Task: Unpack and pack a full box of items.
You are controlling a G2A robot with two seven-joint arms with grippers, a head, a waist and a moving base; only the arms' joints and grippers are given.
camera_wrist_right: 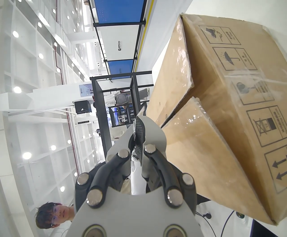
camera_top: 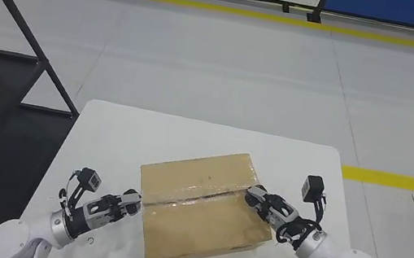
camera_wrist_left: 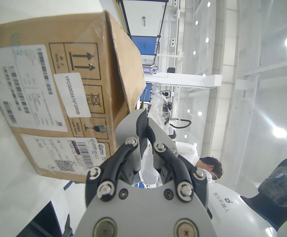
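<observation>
Where the white table [camera_top: 107, 137] lies bare on its left side, the left gripper [camera_top: 131, 201] sits just beside the left end of the cardboard box [camera_top: 201, 211], near its upper edge. Its jaws are pressed together with nothing visibly between them. The box rests at the table's middle, turned at an angle, top flaps slightly raised and clear tape along the centre seam; white labels cover its left end. At the seam's right end sits the right gripper [camera_top: 252, 196], its jaws likewise closed together, nothing seen in them.
</observation>
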